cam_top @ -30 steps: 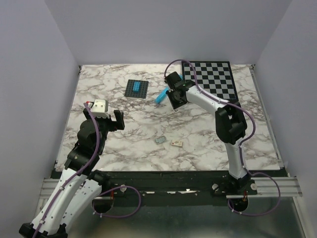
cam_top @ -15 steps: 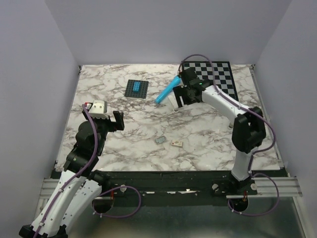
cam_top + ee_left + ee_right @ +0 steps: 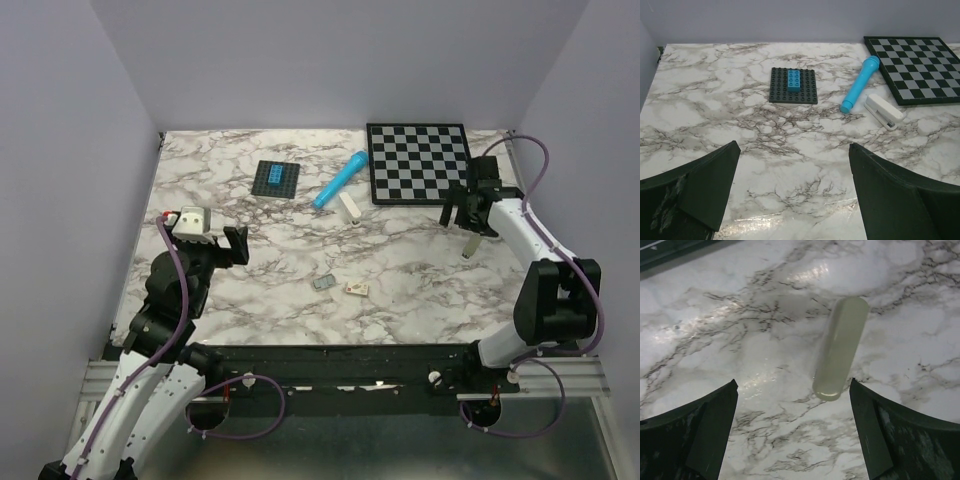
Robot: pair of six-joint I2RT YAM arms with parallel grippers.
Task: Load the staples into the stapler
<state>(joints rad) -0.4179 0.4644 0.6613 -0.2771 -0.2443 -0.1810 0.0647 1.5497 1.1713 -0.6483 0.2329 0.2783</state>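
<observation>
While left claw point(image 3: 793, 150) gapes empty, right claw point(image 3: 793, 386) spread wide, seemingly touching nothing.

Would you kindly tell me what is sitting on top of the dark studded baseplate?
One blue brick stands on the baseplate, toward its far edge; the studs around it are bare. The studs beneath the brick are covered, so they cannot be seen.

Glossy marble-patterned tabletop point(image 3: 765, 150) reflecting light; smooth cream plastic stapler point(image 3: 883, 111); shiny blue plastic cylinder point(image 3: 859, 84); studded dark plastic baseplate point(image 3: 810, 92).
</observation>
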